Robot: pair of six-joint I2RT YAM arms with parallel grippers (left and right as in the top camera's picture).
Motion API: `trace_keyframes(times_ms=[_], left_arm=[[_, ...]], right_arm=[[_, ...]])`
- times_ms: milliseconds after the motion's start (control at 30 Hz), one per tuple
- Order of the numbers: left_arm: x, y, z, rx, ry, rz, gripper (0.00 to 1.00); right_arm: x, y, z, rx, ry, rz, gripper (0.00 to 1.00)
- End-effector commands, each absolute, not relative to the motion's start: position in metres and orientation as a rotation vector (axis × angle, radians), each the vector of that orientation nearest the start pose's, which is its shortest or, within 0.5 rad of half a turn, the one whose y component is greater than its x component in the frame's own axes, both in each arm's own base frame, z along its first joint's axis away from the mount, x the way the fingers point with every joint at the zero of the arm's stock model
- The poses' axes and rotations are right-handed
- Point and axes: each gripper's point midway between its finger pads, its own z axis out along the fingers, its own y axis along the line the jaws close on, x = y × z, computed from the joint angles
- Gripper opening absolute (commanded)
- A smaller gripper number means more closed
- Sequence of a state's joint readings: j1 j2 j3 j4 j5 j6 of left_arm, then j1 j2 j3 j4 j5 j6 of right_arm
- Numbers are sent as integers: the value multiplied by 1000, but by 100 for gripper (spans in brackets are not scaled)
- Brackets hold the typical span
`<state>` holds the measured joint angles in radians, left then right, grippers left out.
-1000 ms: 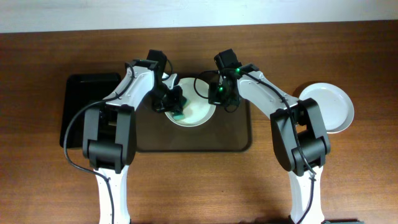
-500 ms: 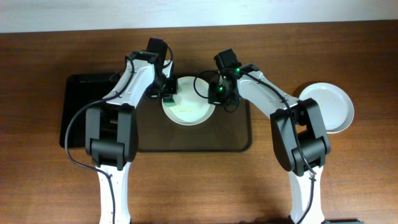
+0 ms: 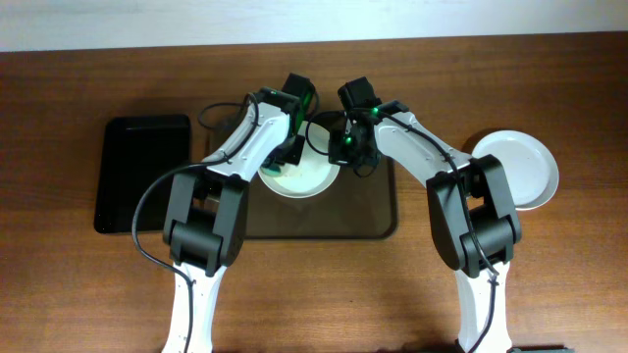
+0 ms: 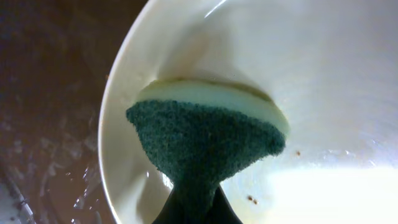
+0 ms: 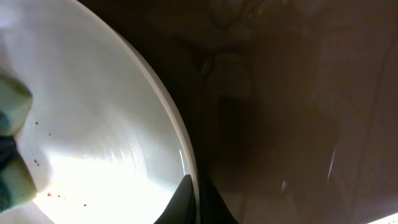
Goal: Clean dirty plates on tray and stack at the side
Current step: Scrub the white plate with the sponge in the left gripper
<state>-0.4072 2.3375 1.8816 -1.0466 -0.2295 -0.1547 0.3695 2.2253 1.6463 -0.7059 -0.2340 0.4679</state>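
Observation:
A white plate (image 3: 309, 176) sits at the back middle of the dark brown tray (image 3: 373, 221). My left gripper (image 3: 287, 157) is shut on a green and pale yellow sponge (image 4: 208, 140) pressed on the plate's inner surface (image 4: 323, 68). My right gripper (image 3: 343, 152) is shut on the plate's right rim (image 5: 180, 134). Small brown specks lie on the plate in both wrist views. A stack of clean white plates (image 3: 515, 167) rests on the table at the right.
A smaller glossy black tray (image 3: 137, 176) lies on the wooden table at the left. The pale wall edge runs along the back of the table.
My left gripper has swept the sponge back and forth along the plate's left side. The right gripper and the plate have stayed in place.

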Motion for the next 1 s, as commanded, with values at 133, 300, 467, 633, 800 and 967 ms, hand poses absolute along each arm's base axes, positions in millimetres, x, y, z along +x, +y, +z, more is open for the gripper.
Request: trace_keyframes(times_ms=[133,300,467,633,800,967], left_arm=[[402,-197,4,379,3140,-186,1],[400,-220,8,384,3128,-396,1],[436,-211,7,224,3025,-335,1],[468,-167,7,27,2957,-171,1],[470,-124,5,-69,2973,-16,1],[426,-109,2,-78,3157,58,1]], right_arm=[[436,201,-8,115,2966,402,4],[436,202,-8,116,2966,403,4],[435,201,-8,116,2967,402,4],[435,201,-8,115,2967,402,4],[436,201,-8,115,2967,402,4],[436,202,-8,116,2966,403,4]])
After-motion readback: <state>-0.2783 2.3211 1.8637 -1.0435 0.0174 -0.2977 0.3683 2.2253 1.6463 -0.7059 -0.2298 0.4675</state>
